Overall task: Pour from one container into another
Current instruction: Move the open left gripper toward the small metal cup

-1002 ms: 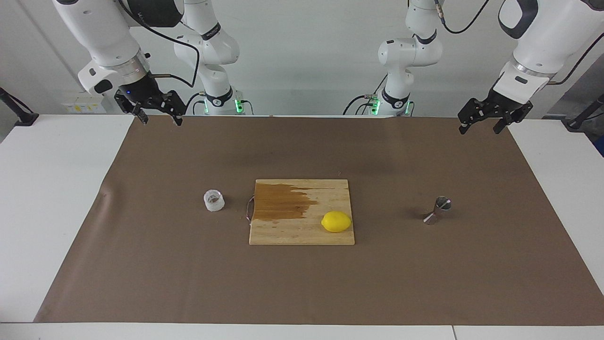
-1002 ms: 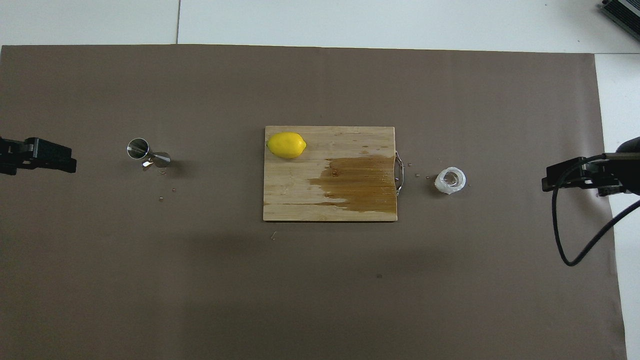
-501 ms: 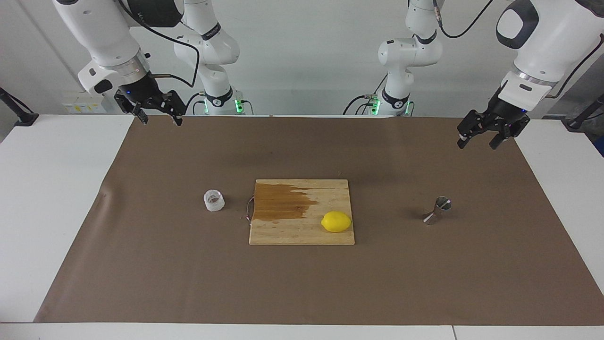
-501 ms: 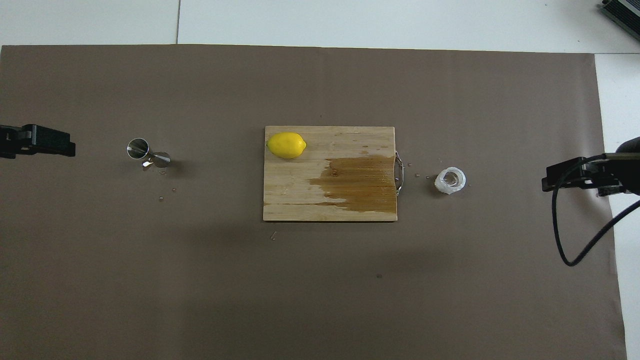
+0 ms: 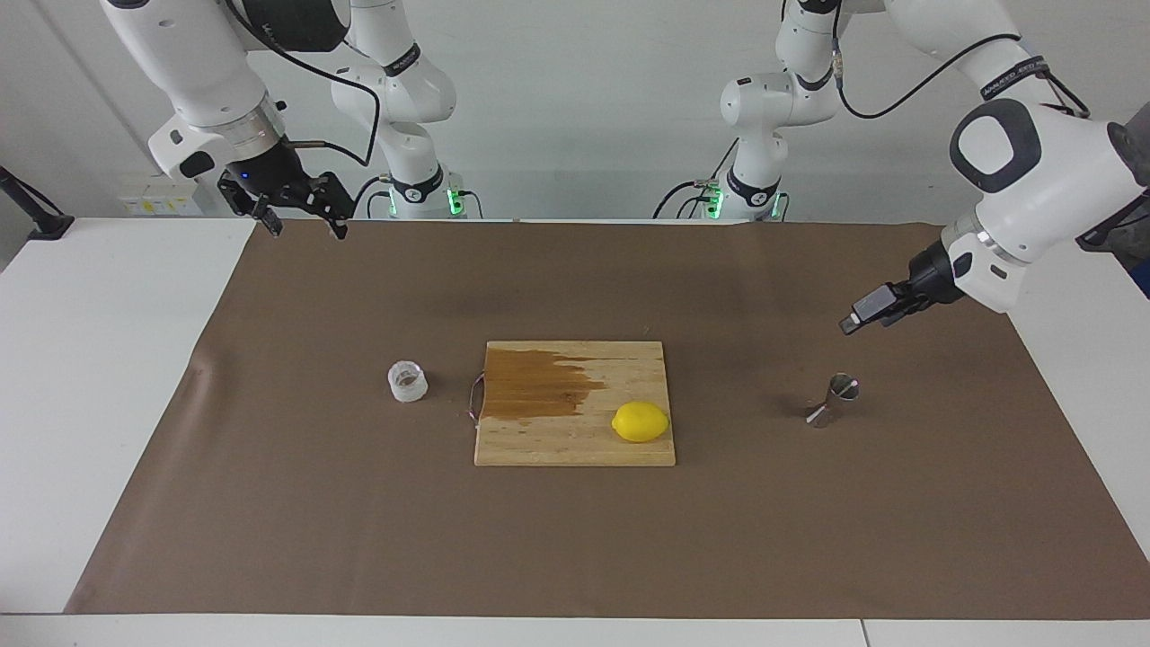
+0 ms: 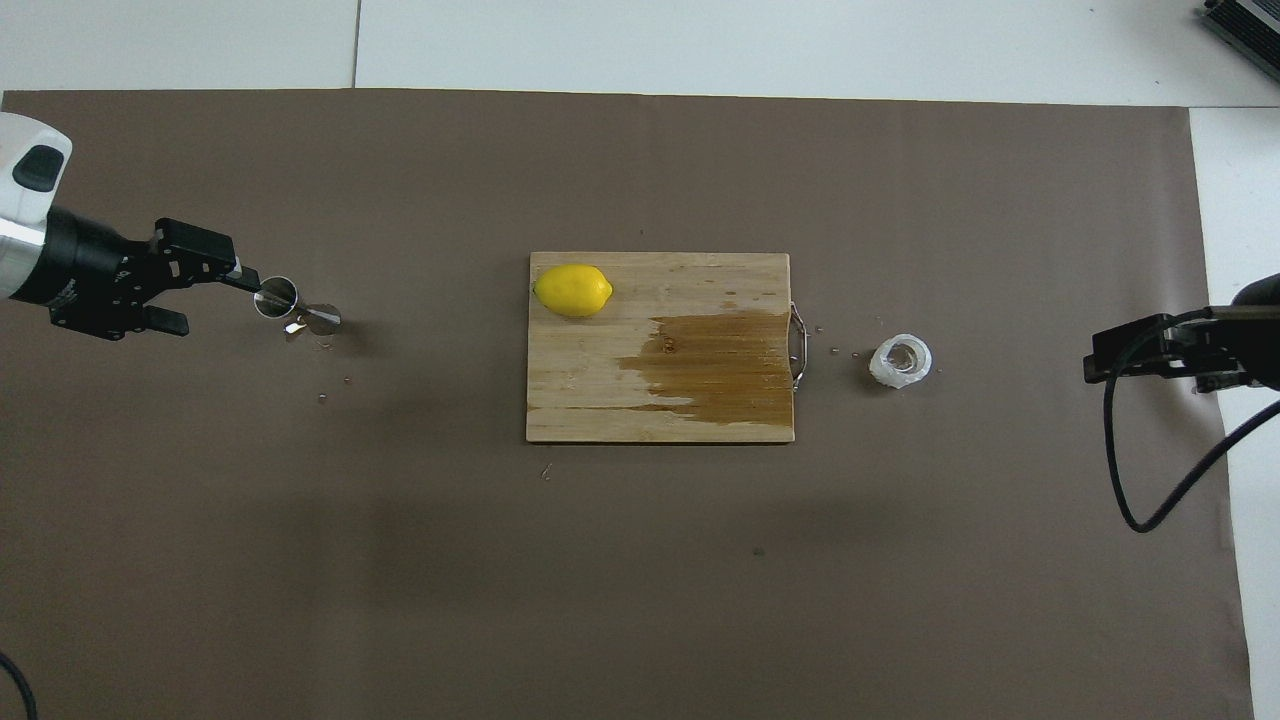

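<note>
— Grippers first: how do they stand?
— Left gripper (image 5: 864, 314) hangs in the air over the brown mat (image 5: 575, 539), jaws apart, empty. The jigger (image 5: 833, 398) stands just below its tips, seemingly untouched, though the angle is poor. Right gripper (image 5: 301, 216) waits with spread jaws at the mat's edge.
— And the glass cup (image 5: 408, 381)?
— Well apart from the right gripper, beside the cutting board (image 5: 539, 440) with the lemon (image 5: 641, 421).
</note>
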